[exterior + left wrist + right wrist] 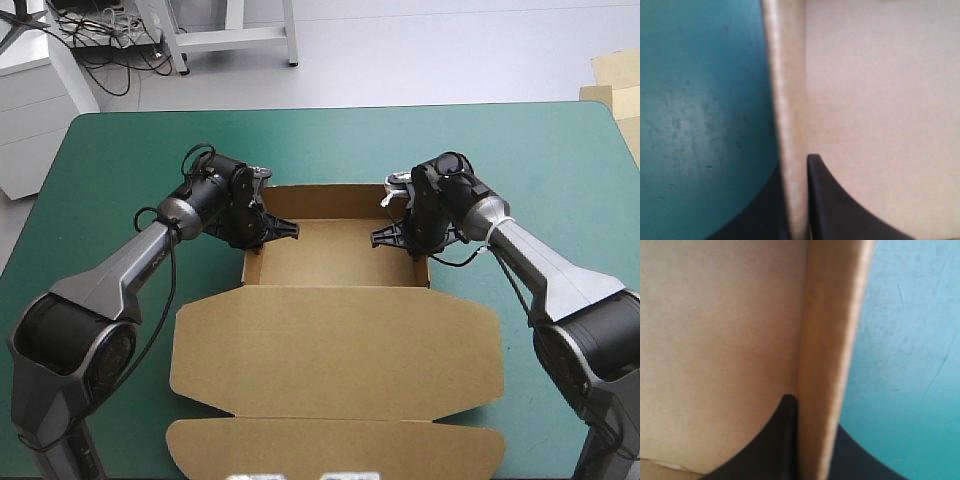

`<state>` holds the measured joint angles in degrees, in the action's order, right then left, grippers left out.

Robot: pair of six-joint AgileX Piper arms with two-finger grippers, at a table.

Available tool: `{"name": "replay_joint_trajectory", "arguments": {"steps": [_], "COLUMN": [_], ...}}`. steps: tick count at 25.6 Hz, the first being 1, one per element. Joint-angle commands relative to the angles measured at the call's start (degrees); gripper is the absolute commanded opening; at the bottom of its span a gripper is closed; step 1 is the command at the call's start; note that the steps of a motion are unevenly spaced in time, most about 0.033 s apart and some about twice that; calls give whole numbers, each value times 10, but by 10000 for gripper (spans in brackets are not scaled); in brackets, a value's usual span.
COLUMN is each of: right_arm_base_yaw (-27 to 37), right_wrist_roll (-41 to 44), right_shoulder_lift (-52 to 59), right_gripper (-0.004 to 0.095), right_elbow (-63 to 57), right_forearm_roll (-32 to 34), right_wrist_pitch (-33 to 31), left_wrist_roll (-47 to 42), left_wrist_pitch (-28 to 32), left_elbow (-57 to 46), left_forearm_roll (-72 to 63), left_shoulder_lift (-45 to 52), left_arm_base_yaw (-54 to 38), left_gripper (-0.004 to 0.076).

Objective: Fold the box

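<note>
Box [338,345]: 1, brown, centre of the teal-green cover [110,150], partly formed. Far half is an open tray with 3 raised walls seen (far, left, right). The near half is the lid, lying flat toward the near edge, with 1 further flap strip beyond a crease.

Grippers: 2, one at each side wall of the tray.
- Left gripper [264,230]: on the tray's left wall. In the left wrist view its 2 black fingers [840,212] are all but together, the wall edge pinched between them: 1 inside the tray, 1 on the cover side.
- Right gripper [404,238]: on the tray's right wall. Same in the right wrist view: 2 fingers [775,440], wall clamped between, 1 inside, 1 outside.

More board [618,75]: pale sheets off the table's far right corner, count unclear
</note>
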<state>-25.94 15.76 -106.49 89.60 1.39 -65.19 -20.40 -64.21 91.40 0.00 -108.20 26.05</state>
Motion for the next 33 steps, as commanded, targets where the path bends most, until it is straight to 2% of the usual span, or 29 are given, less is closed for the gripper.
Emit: {"name": "replay_joint_trajectory", "arguments": {"steps": [1,14,19,23,24,25,26,27,28,31,33], "right_arm_base_yaw": [-3,-3,-3,-3,-3,-3,-3,-3,-3,-3,-3], "right_wrist_roll": [-35,-35,-44,-50,-50,-50,-42,-30,-9,5,6], "right_shoulder_lift": [28,21,17,17,17,17,17,17,17,17,17], "right_gripper": [-15,-15,-11,64,167,225,324,372,443,491,491], "right_elbow": [10,10,10,13,17,20,24,27,27,27,27], "right_forearm_roll": [-29,-30,-30,-26,-22,-20,-19,-19,-14,-6,-1], "right_wrist_pitch": [7,32,28,14,6,3,5,6,8,4,4], "left_wrist_roll": [19,33,102,109,112,113,113,113,113,120,120], "left_wrist_pitch": [20,58,61,69,69,68,68,68,68,81,87], "left_elbow": [14,14,15,15,15,15,15,16,16,16,16], "left_forearm_roll": [25,30,10,-5,0,6,14,17,21,21,21], "left_shoulder_lift": [23,19,15,15,15,15,15,15,15,15,15], "left_arm_base_yaw": [3,3,4,4,4,4,4,4,4,4,4], "left_gripper": [-10,-10,-8,-8,13,42,130,171,282,503,594]}}
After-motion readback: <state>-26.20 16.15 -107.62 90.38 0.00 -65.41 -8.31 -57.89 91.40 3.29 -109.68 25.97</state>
